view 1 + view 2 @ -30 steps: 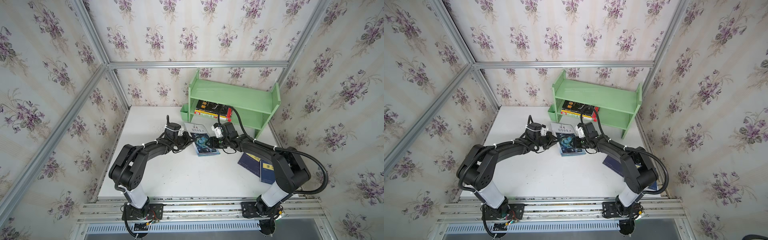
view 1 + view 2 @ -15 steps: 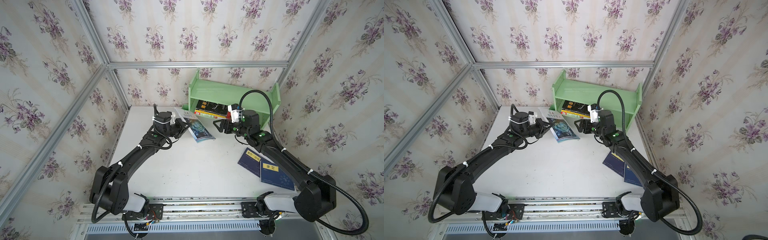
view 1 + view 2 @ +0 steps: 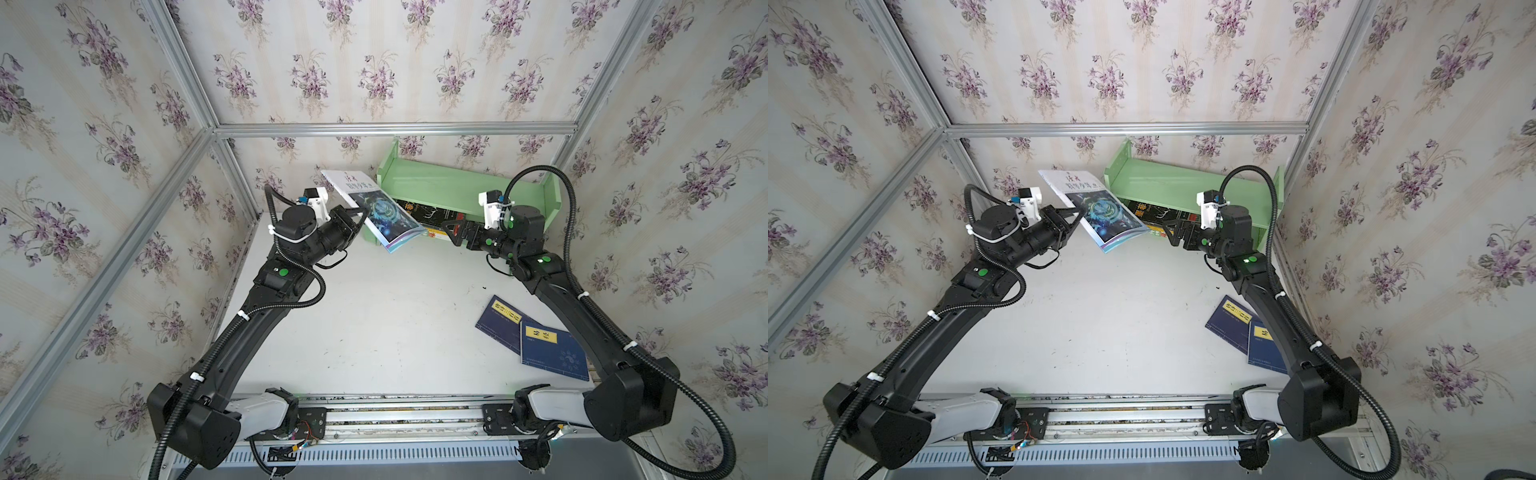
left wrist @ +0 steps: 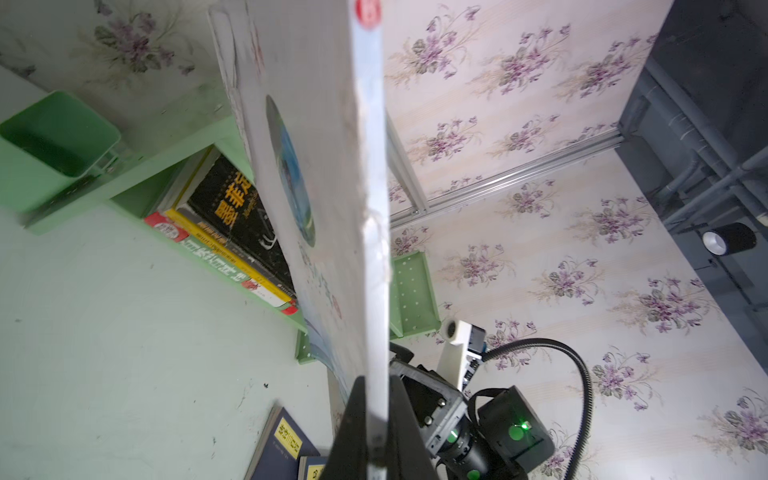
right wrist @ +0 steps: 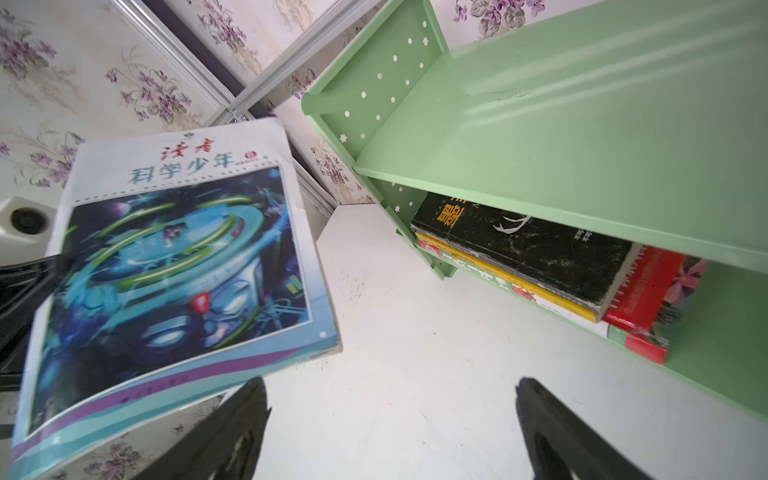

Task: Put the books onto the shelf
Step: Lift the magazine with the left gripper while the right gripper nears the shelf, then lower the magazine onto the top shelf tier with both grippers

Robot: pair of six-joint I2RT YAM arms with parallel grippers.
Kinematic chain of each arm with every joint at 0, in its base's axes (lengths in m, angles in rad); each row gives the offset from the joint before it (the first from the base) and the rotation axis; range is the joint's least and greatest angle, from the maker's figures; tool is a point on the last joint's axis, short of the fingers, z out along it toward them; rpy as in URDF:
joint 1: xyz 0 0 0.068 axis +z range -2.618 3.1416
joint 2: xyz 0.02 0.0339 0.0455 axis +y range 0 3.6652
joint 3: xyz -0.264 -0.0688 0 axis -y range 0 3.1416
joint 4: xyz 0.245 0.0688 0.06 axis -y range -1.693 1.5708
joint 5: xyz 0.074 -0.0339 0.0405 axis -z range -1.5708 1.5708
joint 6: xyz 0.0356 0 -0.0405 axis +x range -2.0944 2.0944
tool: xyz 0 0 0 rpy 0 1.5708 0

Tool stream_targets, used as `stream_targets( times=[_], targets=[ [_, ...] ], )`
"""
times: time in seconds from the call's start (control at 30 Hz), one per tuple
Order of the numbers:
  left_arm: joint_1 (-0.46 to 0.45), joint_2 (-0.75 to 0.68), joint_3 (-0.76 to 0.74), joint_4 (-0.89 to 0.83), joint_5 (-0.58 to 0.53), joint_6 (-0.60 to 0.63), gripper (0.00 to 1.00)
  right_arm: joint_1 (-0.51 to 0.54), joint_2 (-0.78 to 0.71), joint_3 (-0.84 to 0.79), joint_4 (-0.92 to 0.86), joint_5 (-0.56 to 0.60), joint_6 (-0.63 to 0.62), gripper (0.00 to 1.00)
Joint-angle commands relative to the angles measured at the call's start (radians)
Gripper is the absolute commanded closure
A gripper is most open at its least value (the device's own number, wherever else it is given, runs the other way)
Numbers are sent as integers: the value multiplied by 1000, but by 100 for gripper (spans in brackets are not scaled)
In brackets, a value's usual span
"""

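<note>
Now the white-blue swirl book (image 3: pixel 376 212) is up off the table (image 3: pixel 395 332); a second ago it lay flat near the middle with both tools down at it. It hangs tilted, cover up, just beside the left end panel of the shelf (image 3: pixel 457 187). My left tool (image 3: pixel 358 215) is clamped narrow on the book's edge, and in the left wrist view its fingers (image 4: pixel 353 415) pinch that edge from both sides. The right tool (image 3: pixel 452 233) has let go and drawn back to the right since then. Its jaws stand wide with nothing between them, above the table in front of the shelf's lower tier. In that tier the black book (image 3: pixel 432 214) lies on top of a flat stack.

The left arm is stretched forward and raised toward the shelf's left end. The right arm reaches forward too, its tool pointing left toward the held book. The two navy books (image 3: pixel 500 318) lie overlapping on the table beside the right arm.
</note>
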Motion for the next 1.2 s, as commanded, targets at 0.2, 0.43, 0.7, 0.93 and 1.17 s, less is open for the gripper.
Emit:
stream_targets(
  times=[0.2, 0.43, 0.7, 0.93, 1.17],
  targets=[
    [-3, 286, 456, 357, 202, 5, 97, 0, -55, -19, 191, 1, 158, 8],
    [-25, 580, 715, 409, 161, -92, 95, 0, -70, -54, 243, 47, 229, 17],
    [-97, 827, 718, 538, 109, -290, 87, -1, 4, -58, 272, 90, 419, 28],
    [-131, 843, 573, 490, 45, -357, 90, -1, 48, -111, 316, 106, 549, 32],
    [-141, 796, 482, 369, -27, -348, 91, -1, 86, -154, 452, 108, 661, 35]
  ],
)
